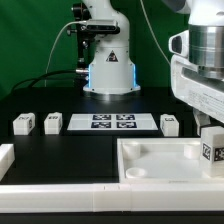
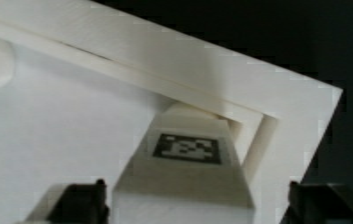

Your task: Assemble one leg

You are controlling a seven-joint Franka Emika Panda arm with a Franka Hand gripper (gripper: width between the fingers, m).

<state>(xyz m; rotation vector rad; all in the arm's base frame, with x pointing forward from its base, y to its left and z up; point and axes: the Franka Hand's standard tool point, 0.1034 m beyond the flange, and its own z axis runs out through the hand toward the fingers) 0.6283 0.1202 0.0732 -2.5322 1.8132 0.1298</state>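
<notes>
The leg [image 2: 191,146], a short white post with a black-and-white tag, stands upright in the near right corner of the big white tray [image 1: 150,165]; it also shows in the exterior view [image 1: 211,150]. My gripper [image 1: 206,135] hangs straight over it. In the wrist view the gripper [image 2: 194,200] has its dark fingers [image 2: 79,200] on either side of the leg's top. A strip of tray wall shows between the leg and one finger, so the jaws stand apart from it. The socket under the leg is hidden.
Three more tagged legs lie on the black table: two at the exterior view's left [image 1: 23,124] [image 1: 52,122], one right of the marker board [image 1: 170,124]. The marker board [image 1: 113,122] lies before the robot base [image 1: 108,70]. A white part [image 1: 5,157] sits at the left edge.
</notes>
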